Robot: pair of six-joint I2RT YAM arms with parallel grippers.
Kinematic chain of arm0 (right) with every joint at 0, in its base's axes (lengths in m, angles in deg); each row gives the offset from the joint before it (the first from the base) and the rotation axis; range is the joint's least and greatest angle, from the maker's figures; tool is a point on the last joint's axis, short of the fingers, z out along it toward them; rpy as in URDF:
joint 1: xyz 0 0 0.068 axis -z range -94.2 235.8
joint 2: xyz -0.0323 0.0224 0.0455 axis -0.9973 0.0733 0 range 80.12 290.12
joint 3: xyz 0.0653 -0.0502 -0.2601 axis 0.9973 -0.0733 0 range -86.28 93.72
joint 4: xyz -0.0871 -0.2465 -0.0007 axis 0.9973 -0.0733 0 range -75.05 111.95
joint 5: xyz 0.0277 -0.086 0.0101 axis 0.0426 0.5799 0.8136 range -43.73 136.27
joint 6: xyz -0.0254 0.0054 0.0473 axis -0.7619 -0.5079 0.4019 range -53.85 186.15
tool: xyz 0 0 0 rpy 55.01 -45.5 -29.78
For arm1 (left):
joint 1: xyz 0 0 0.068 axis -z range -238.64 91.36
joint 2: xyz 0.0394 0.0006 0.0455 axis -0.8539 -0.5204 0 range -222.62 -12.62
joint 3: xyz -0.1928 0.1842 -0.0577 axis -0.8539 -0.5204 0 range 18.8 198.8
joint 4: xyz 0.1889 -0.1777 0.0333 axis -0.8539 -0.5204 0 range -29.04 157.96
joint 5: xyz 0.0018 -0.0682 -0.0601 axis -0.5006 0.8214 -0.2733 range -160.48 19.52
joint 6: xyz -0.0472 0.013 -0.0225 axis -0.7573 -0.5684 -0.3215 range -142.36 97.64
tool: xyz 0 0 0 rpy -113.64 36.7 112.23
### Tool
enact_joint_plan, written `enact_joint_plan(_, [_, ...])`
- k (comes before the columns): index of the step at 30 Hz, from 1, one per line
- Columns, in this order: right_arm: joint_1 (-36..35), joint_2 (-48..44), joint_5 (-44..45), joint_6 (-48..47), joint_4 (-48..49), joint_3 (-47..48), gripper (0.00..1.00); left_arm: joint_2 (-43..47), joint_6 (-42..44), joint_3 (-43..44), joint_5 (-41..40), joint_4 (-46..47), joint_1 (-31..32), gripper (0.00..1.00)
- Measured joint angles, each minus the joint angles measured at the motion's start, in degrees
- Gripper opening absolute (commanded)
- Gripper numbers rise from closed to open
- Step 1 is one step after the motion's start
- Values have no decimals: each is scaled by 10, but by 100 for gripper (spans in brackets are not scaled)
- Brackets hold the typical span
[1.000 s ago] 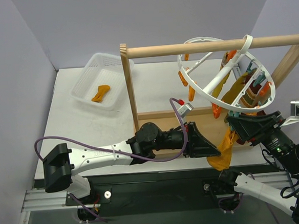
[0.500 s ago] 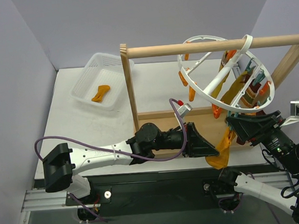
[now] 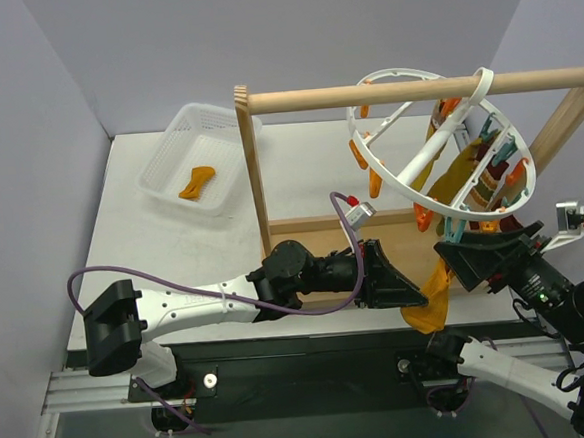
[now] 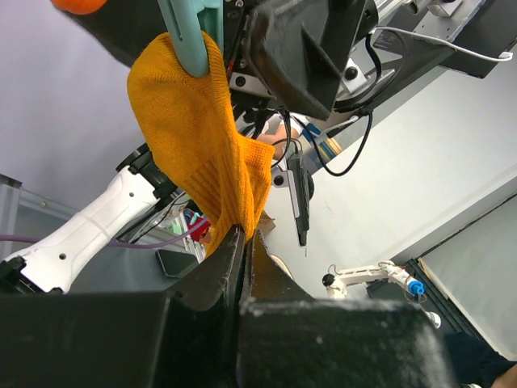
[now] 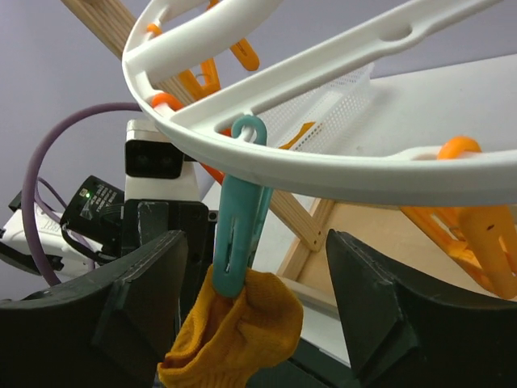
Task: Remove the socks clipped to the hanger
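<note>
One tabletop (image 3: 299,168): white; it carries the wooden rack (image 3: 364,95) on the right and the basket (image 3: 162,153) at far left.
Hanger (image 3: 400,186): white ring hooked on the rack's rod, tilted, with its low rim toward the near right.
Basket contents: one orange sock (image 3: 197,181), lying flat.
Striped socks (image 3: 485,180): clipped on the hanger's right side.
Mustard sock (image 4: 198,145): hangs at the hanger's near rim, its top bunched in a teal clip (image 5: 238,218).
Sock axis: long axis runs roughly top to bottom, slanting near and left from the clip to its pinched lower end.
Left hand (image 3: 413,296): closed narrow on the sock's lower end.
Right hand (image 5: 258,299): spread wide, one finger either side of the clip and sock top, touching neither as far as I can see.
Step in hand: freeing this sock from its clip, I judge.
Doing it well: pinch the clip's upper levers, not the fabric. Pull along the sock's length, since a sideways tug would probably swing the hanger on the rod.
</note>
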State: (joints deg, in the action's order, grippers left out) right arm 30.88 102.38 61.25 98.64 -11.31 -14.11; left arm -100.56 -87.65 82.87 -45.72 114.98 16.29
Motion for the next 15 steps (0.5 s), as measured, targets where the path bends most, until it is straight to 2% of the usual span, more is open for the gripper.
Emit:
enact_joint_plan(5, [-1,-7,-22,17,-38,1,77,0,-3,0,2,0,0,0])
enact_joint_plan(9, [-3,-32,-39,34,-60,1,76,0,-1,0,2,0,0,0])
enact_joint_plan(15, [-3,-53,-67,58,-77,-24,55,0,12,1,2,-16,0,0])
